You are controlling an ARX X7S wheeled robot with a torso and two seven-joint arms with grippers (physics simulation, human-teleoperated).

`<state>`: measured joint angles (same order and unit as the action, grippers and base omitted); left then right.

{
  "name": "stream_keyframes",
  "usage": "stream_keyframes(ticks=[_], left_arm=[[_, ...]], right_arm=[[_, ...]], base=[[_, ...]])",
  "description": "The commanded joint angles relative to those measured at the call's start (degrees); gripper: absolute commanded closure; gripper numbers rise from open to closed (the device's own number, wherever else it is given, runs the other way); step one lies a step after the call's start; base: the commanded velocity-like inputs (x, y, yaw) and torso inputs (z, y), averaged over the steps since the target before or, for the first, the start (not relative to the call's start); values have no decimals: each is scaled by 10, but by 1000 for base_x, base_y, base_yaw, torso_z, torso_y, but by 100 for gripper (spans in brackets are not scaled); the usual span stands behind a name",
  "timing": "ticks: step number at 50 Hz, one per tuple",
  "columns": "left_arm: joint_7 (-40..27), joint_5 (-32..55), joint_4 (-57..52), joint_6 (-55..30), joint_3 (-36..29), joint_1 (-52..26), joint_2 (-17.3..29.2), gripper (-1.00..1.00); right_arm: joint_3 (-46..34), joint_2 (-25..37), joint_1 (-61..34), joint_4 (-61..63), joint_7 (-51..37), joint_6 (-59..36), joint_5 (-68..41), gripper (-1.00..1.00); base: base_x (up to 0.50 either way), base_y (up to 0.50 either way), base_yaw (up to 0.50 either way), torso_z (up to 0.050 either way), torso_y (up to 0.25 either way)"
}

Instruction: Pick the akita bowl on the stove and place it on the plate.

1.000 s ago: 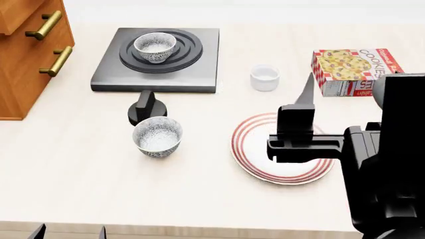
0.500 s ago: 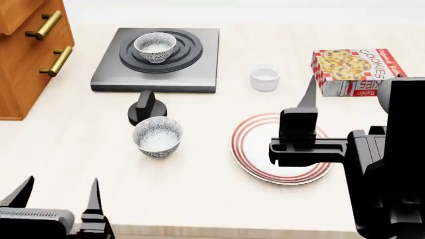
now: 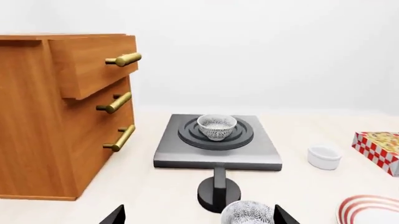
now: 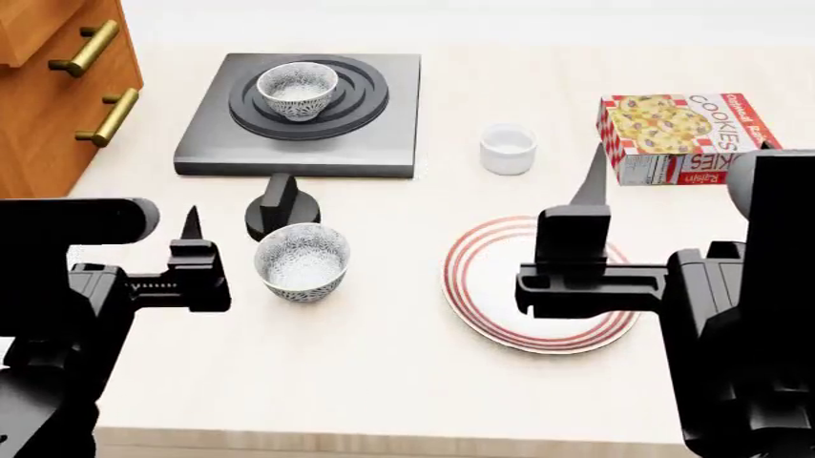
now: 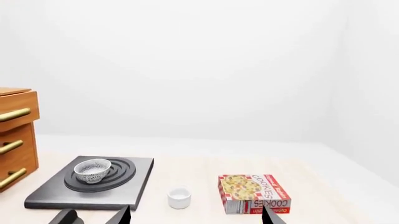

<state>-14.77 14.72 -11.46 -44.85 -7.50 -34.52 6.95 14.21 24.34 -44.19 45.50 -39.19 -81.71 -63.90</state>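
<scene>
Akita bowl (image 4: pixel 298 90) centred on stove (image 4: pixel 382 143) rings, well beyond left gripper (image 3: pixel 198 215), jaws apart. Pass over look-alike bowl (image 4: pixel 302 261) beside gripper; straddle rim, descend squarely.

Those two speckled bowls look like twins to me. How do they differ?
The akita bowl sits on the stove, centred in its burner rings; the other speckled bowl stands on the table, in front of the knob. The left gripper is beside the table bowl only. Both are upright, empty, and alike in pattern and shape.
</scene>
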Motion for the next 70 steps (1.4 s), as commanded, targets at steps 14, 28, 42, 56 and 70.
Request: stream_keyframes(ticks=[14,28,42,56,70], left_arm=[[-13,20,11,-45,-4,-47,1,-100],[-15,25,13,-40,-10,-46,7,-100],[-18,32,9,-42,-15,-47,11,-100],[-18,36,8,-40,-25,-48,16,-100],[-21,40,11,-35,-28,-45,20,-100]], right_arm=[[-3,9,1,-4,-18,17,-21,-100],[-4,14,-2,-6,-32,21,-37,-100],[-10,20,0,-8,-37,30,-42,-100],[-21,27,10,-12,-26,51,-33,-100],[-27,32,14,-13,-26,63,-32,-100]], base=[[0,-123,0,0,0],[0,-259,0,0,0],[0,-259,0,0,0],[251,-77,0,0,0],[14,0,0,0,0]])
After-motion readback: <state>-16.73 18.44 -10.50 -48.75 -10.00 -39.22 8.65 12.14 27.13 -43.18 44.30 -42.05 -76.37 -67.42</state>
